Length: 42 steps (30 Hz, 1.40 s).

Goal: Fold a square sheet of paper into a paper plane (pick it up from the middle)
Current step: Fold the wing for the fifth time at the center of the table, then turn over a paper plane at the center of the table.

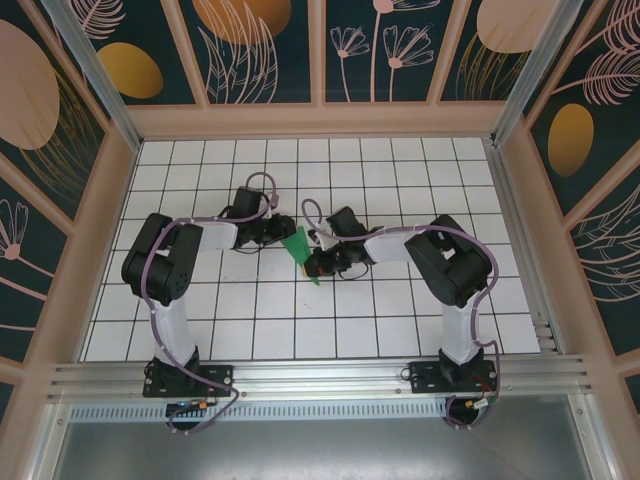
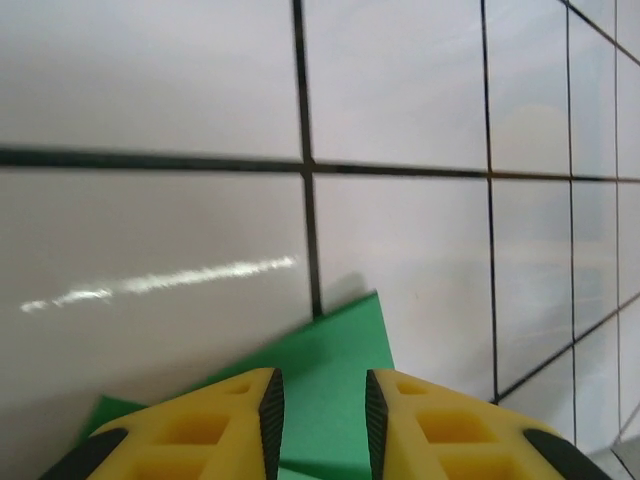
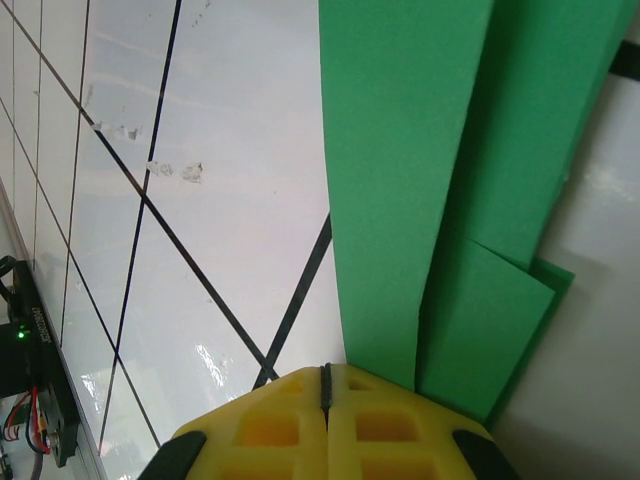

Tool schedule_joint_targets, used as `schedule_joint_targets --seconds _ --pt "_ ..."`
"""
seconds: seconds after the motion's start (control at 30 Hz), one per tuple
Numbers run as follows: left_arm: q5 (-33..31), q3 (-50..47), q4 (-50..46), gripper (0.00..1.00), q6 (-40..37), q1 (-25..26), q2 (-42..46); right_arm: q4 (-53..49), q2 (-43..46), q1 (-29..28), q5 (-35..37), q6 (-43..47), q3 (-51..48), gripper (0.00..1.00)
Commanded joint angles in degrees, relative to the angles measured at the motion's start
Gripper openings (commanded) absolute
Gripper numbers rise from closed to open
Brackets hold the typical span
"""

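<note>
The bright green, creased square sheet of paper [image 1: 298, 250] sits at the middle of the white gridded tabletop [image 1: 400, 330] between both elbow-bent, inward-reaching arms, ahead of the slightly parted left gripper [image 2: 318, 390] and alongside the clenched, empty right gripper [image 3: 324, 372].

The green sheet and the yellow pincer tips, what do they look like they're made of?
The green sheet looks like thin matte paper: flat layers with crisp folded edges. The left pincer has fingers of what seems smooth moulded yellow plastic, with hollow pockets; their black ribbed pads may be rubber.
</note>
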<state>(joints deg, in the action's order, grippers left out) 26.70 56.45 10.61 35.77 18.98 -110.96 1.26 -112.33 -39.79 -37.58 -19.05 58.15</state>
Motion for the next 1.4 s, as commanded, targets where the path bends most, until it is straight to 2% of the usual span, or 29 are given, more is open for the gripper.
schedule_joint_targets --seconds 0.0,0.2,0.43,0.53,0.6,0.7,0.77,0.93,1.07,1.23,1.37 --pt "-10.53 2.32 -0.96 0.32 -4.38 -4.68 -2.32 -11.55 -2.24 1.12 5.58 -0.64 -3.50 0.04" --pt "-11.18 4.27 -2.30 0.32 -5.01 -6.17 -1.35 -10.73 -1.78 1.12 5.10 -1.23 -2.62 0.04" --pt "-12.97 1.36 -2.62 0.37 -2.23 -6.32 7.87 -6.75 4.13 1.03 5.28 -2.83 3.98 0.07" --pt "-14.26 -1.79 -3.24 0.39 -0.19 -6.25 12.41 -4.05 9.49 0.94 7.77 -3.94 4.90 0.15" --pt "-14.64 -3.79 -4.07 0.42 0.84 -6.15 16.41 -2.34 13.64 0.86 10.20 -4.33 3.93 0.23" --pt "-15.08 -6.08 -5.62 0.45 2.10 -6.13 20.22 -0.43 20.14 1.18 16.28 -4.85 0.43 0.37" --pt "-15.01 -7.58 -6.40 0.46 3.30 -5.88 22.56 -0.89 24.07 1.92 22.85 -5.21 -1.81 0.47" --pt "-15.83 -8.98 -9.64 0.54 5.81 -3.35 25.32 -1.64 30.76 6.59 35.40 -7.45 -7.54 0.63" --pt "-17.46 -9.44 -10.79 0.62 8.36 1.31 25.36 -1.40 33.04 11.00 37.68 -9.44 -11.36 0.73" --pt "-16.95 -10.72 -8.80 0.65 13.98 7.59 22.97 -0.11 33.33 12.80 38.18 -11.48 -14.10 0.78" --pt "-17.02 -12.92 -6.86 0.61 18.15 9.71 21.80 0.46 32.38 12.81 38.15 -12.15 -14.73 0.79"
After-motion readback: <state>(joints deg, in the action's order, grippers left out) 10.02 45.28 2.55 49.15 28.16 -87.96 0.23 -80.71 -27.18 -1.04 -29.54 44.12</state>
